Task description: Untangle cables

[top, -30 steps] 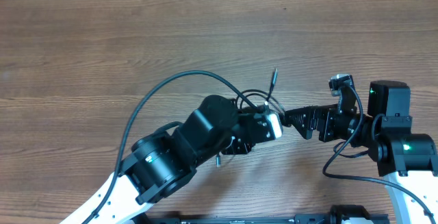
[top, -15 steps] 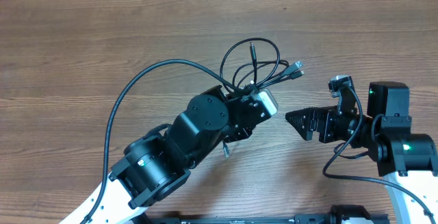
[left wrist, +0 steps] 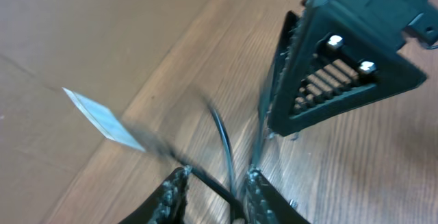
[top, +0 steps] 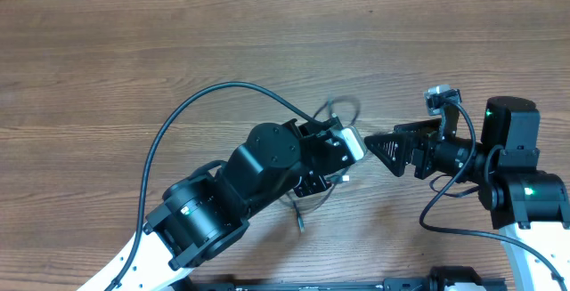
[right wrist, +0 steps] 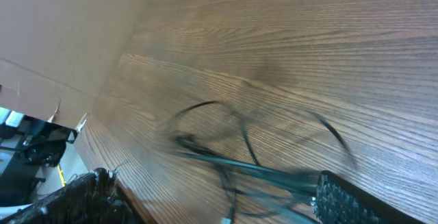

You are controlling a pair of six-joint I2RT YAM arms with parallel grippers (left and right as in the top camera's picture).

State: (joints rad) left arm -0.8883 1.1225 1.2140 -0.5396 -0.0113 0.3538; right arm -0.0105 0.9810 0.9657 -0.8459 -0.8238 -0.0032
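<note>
The cables (top: 342, 109) are thin black cords, blurred with motion, looping just beyond my left gripper (top: 350, 143); one strand trails toward me and ends in a small plug (top: 301, 227). In the left wrist view my left gripper (left wrist: 215, 191) has its jaws parted wider than the cables (left wrist: 222, 142) running loosely between them. My right gripper (top: 385, 144) stands tip to tip with the left one, and its dark triangular finger (left wrist: 342, 80) fills the upper right of that view. In the right wrist view my right gripper (right wrist: 219, 196) is wide open, with the blurred cables (right wrist: 236, 159) loose beyond its fingers.
The wooden table (top: 134, 51) spreads to the left and far side. A thick black wire (top: 178, 126) arcs from my left arm across the table. Brown cardboard (left wrist: 82, 32) borders the table's far edge.
My left gripper, shut a second ago, swung out with the cables, came back and parted its jaws. The cable bundle drops in a blur. My right gripper rose a little.
</note>
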